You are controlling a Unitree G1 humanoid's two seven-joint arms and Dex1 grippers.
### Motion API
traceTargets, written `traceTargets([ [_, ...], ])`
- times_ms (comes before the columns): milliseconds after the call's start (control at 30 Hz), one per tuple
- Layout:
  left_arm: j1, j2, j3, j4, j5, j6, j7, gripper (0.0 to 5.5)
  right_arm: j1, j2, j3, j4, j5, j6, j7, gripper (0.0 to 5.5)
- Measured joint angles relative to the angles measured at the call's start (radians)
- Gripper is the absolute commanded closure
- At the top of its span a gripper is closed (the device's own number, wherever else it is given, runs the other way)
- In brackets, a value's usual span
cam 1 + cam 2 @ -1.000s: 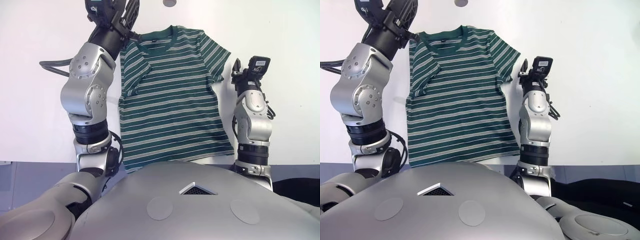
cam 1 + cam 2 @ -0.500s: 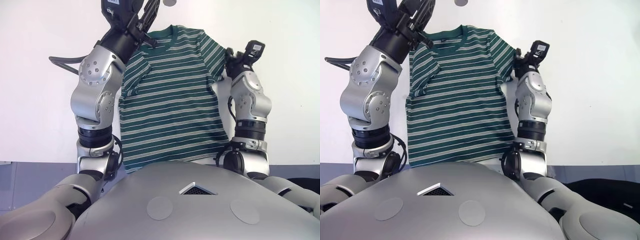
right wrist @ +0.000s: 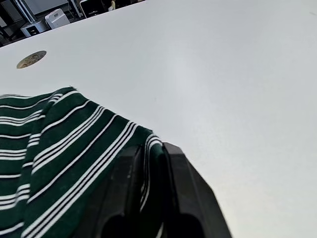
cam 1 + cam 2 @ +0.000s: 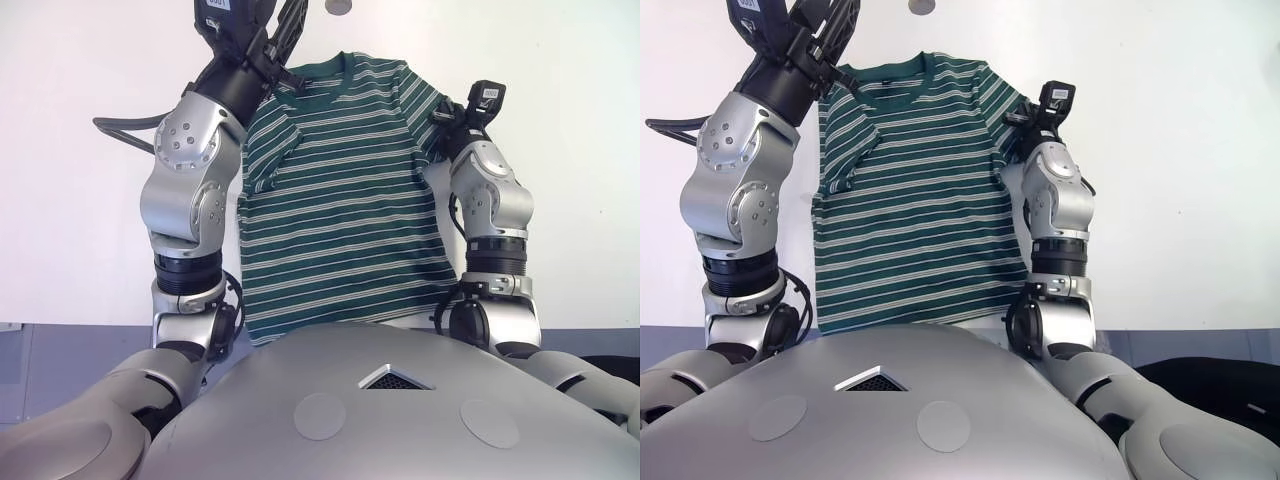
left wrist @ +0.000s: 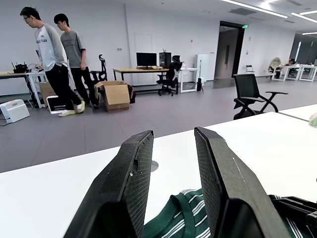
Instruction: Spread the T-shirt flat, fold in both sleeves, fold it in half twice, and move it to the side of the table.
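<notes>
Now, the T-shirt (image 4: 340, 200) lies flat on the white table (image 4: 570, 160), hem nearest the robot. It looks soft, light and limp, so it'll drag and wrinkle; best taken by hems and seams. Farther out, the right gripper (image 3: 152, 148) is pinched onto the right sleeve (image 4: 422, 105). Farthest, by the collar (image 4: 322, 70), the left gripper (image 5: 173, 134) hovers, its 2 fingers parted, holding nothing.

Beyond lies an office: grey floor (image 5: 163, 113), monitor desk (image 5: 143, 70), black chair (image 5: 250, 91), ceiling strip lights (image 5: 252, 6).
</notes>
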Motion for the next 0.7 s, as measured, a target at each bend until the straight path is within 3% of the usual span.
traceTargets([
  [333, 0.0, 0.004, 0.008, 0.014, 0.002, -0.005, 0.0, 3.98, -0.002, 0.025, 0.083, -0.074, -0.077, -0.014, -0.042, 5.48],
  [700, 0.018, -0.001, 0.008, 0.018, 0.009, -0.022, 0.003, 3.98, 0.0, 0.062, 0.344, -0.117, -0.211, 0.001, 0.017, 5.48],
])
